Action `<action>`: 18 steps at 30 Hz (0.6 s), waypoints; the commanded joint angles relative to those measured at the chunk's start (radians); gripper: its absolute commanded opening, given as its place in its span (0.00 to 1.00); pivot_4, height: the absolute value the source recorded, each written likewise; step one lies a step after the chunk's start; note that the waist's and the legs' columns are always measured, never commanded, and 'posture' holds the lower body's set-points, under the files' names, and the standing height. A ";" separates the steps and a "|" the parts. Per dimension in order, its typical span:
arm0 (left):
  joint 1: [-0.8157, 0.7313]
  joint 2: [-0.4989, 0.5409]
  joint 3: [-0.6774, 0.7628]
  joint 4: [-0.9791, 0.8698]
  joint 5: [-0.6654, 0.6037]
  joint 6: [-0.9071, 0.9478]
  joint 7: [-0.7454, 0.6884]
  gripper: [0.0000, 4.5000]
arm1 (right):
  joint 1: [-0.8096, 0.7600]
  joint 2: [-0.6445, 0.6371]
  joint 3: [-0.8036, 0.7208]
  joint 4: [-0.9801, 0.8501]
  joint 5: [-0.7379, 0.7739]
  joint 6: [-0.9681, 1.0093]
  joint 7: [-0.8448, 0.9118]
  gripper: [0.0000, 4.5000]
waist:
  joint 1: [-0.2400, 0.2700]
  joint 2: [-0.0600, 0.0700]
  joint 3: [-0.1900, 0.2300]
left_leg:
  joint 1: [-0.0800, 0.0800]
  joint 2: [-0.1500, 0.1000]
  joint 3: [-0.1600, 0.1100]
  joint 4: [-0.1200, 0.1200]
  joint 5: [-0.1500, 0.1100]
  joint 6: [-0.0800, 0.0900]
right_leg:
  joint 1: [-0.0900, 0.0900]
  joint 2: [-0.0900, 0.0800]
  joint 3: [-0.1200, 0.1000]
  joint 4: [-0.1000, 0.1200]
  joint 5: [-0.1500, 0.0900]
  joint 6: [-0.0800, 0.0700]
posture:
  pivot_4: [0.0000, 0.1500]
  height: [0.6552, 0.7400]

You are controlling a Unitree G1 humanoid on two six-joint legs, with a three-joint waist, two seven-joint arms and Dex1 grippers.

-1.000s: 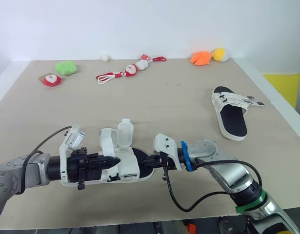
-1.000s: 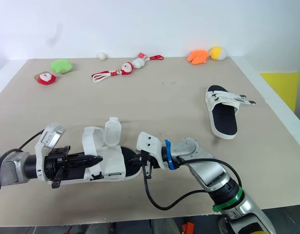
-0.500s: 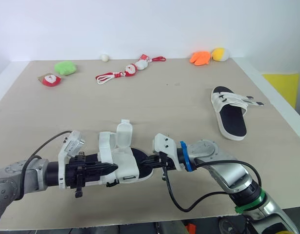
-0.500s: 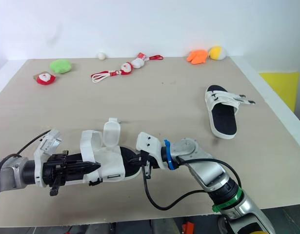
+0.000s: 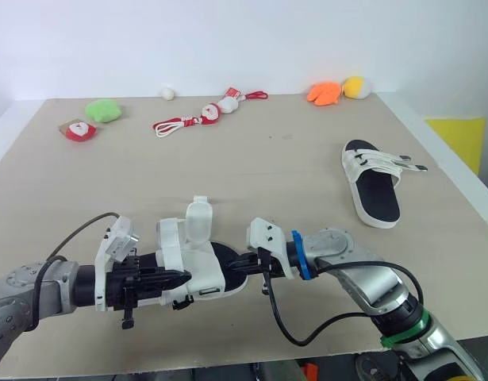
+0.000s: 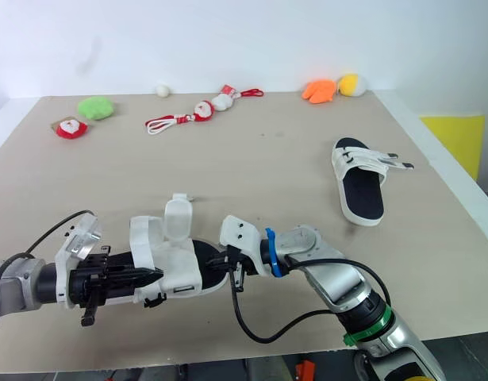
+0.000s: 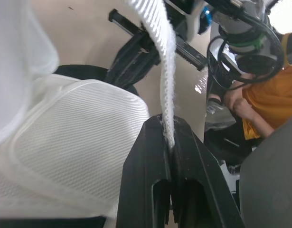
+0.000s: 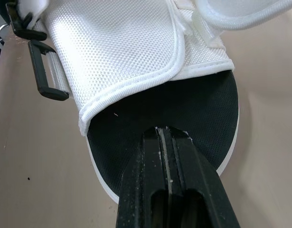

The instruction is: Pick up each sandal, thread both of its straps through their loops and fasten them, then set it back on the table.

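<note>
A white sandal [image 5: 202,268] with a black footbed lies at the table's front centre, held by a strap at the left and pressed down at the right end. My left gripper [image 5: 183,276] is shut on one of its white straps [image 7: 165,71], pinched between the two fingers [image 7: 150,156]. Another strap flap [image 5: 197,219] stands upright above the sandal. From the right, my right gripper [image 5: 238,264] is shut on nothing, its tips pressing on the footbed [image 8: 193,104]. Black loops [image 8: 43,77] sit along the upper's side. The second sandal [image 5: 374,187] lies at the right, its straps laid over it.
Along the far edge lie a green plush [image 5: 104,109], a red toy [image 5: 80,130], a Santa toy on a red cord [image 5: 199,119], a white ball [image 5: 168,93], and orange [image 5: 324,94] and yellow [image 5: 355,86] plushes. A person in orange [image 7: 267,104] sits beyond.
My left gripper has come down a little with the strap, and the sandal lies where it was. The right gripper has barely moved.
</note>
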 commanded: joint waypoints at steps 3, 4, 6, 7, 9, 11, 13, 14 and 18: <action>0.021 -0.003 -0.029 -0.063 0.027 -0.006 -0.002 0.01 | 0.016 -0.006 0.026 0.048 -0.025 0.033 -0.025 0.00 | -0.001 0.000 0.000 | 0.000 0.000 0.000 -0.001 0.000 0.000 | 0.000 0.000 0.000 0.000 0.000 0.000 | 1.00 1.00; 0.019 -0.005 -0.027 -0.068 0.018 -0.004 0.002 0.01 | 0.015 -0.006 0.026 0.049 -0.025 0.033 -0.024 0.00 | -0.001 0.000 0.000 | 0.000 0.000 -0.001 -0.001 0.000 0.000 | 0.000 0.001 0.000 0.000 0.000 0.000 | 1.00 1.00; 0.017 -0.005 -0.022 -0.075 0.009 0.001 0.004 0.01 | 0.016 -0.006 0.026 0.048 -0.025 0.033 -0.023 0.00 | -0.001 0.000 0.000 | 0.000 0.000 0.000 -0.001 0.000 0.000 | 0.000 0.001 0.000 0.000 0.000 0.000 | 1.00 1.00; 0.019 -0.003 -0.021 -0.076 0.011 0.002 0.002 0.01 | 0.015 -0.006 0.026 0.048 -0.024 0.034 -0.023 0.00 | -0.001 0.000 0.000 | 0.000 0.000 0.000 -0.001 0.000 0.000 | 0.000 0.001 0.000 0.000 0.000 0.000 | 1.00 1.00; 0.035 0.008 -0.023 -0.078 0.035 -0.002 -0.009 0.01 | 0.015 -0.005 0.027 0.045 -0.023 0.037 -0.024 0.00 | -0.001 0.000 0.000 | 0.000 0.000 0.000 -0.001 0.000 0.000 | 0.000 0.001 0.000 0.000 0.000 0.000 | 1.00 1.00; 0.052 0.019 -0.029 -0.079 0.066 -0.010 -0.019 0.01 | 0.015 -0.005 0.027 0.045 -0.023 0.039 -0.024 0.00 | -0.001 0.000 0.000 | 0.000 0.000 0.000 -0.001 0.000 0.000 | 0.000 0.001 0.000 0.000 0.000 0.000 | 1.00 1.00; 0.060 0.019 -0.030 -0.079 0.085 -0.013 -0.011 0.07 | 0.015 -0.004 0.027 0.045 -0.023 0.039 -0.024 0.00 | -0.002 0.000 0.000 | 0.000 0.000 0.000 -0.001 0.000 0.000 | 0.000 0.001 0.000 0.000 0.000 0.000 | 1.00 1.00; 0.063 0.017 -0.027 -0.079 0.091 -0.015 -0.004 0.15 | 0.015 -0.004 0.027 0.045 -0.023 0.039 -0.024 0.00 | -0.002 0.000 0.000 | 0.000 0.001 0.000 -0.001 0.000 0.000 | 0.000 0.001 0.000 0.000 0.000 0.000 | 1.00 1.00; 0.098 0.021 0.048 -0.087 0.060 -0.012 -0.012 0.52 | 0.017 -0.001 0.030 0.041 -0.022 0.042 -0.025 0.00 | -0.002 0.000 0.000 | 0.000 0.001 0.000 -0.001 0.000 0.000 | 0.000 0.001 0.000 0.000 0.000 0.000 | 1.00 1.00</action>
